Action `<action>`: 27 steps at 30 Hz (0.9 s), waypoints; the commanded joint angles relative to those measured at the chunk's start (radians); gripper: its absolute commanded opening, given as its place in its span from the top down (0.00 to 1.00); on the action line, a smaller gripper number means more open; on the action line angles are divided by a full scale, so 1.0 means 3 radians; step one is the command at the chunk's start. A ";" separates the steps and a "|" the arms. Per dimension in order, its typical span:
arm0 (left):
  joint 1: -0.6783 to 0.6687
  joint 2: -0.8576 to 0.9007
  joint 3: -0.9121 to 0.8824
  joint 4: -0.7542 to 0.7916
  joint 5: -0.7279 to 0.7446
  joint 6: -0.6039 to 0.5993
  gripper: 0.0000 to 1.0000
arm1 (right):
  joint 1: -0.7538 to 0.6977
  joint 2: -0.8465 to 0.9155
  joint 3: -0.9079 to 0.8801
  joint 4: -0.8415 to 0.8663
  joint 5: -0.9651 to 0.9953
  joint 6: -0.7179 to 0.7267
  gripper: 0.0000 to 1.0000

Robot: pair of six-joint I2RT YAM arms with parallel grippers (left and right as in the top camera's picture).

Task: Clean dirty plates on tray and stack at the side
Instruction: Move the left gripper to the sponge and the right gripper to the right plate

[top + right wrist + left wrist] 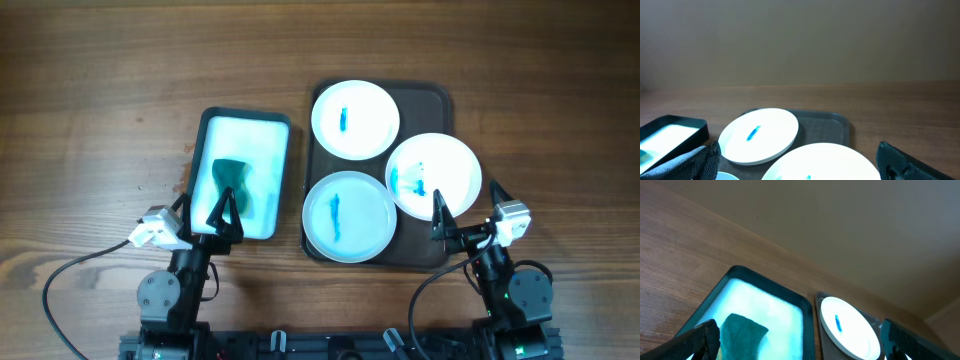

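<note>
The wooden counter (100,100) fills the overhead view. Just to the 3 o'clock side of its middle lies a dark rectangular tray (432,100), which carries all three plates. At the tray's 9 o'clock, just beside it, stands a teal basin (246,114) of pale liquid.

The right plate (433,175) is white with the heaviest blue smears. It sits at the tray's 3 o'clock and its edge reaches out past the tray rim. The far plate (355,118) lies at the tray's 11 o'clock with a short blue streak. The near plate (348,215) lies at 7 o'clock, also streaked blue. No plate is stacked beside the tray.

A dark teal sponge (232,185) lies in the basin toward its 6 o'clock end.

The left tool (225,212) hangs over the basin's 6 o'clock end, by the sponge. Its fingers (700,340) are spread wide and hold nothing. The right tool (441,218) sits at the right plate's 6 o'clock edge, fingers likewise spread and empty.
</note>
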 commanded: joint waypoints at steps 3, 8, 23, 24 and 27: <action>-0.0018 0.0008 0.0000 -0.0032 0.0018 0.0041 0.00 | -0.0009 -0.0020 -0.0004 0.0015 0.0056 0.0047 0.00; -0.0018 0.0008 0.0000 -0.0032 0.0018 0.0041 0.00 | -0.0009 -0.0020 -0.0004 0.0015 0.0056 0.0047 0.00; -0.0018 0.0008 0.0000 -0.0025 0.0100 0.0039 0.00 | -0.0009 -0.0020 -0.0004 0.0020 0.0056 0.0050 0.00; -0.0018 0.0008 0.0000 -0.0015 0.0156 0.0039 0.00 | -0.0009 -0.0020 -0.0004 0.0025 0.0045 0.0052 0.00; -0.0018 0.0008 0.0000 0.0080 0.0318 0.0039 0.00 | -0.0009 -0.0020 -0.0003 0.0214 -0.0373 0.0065 0.00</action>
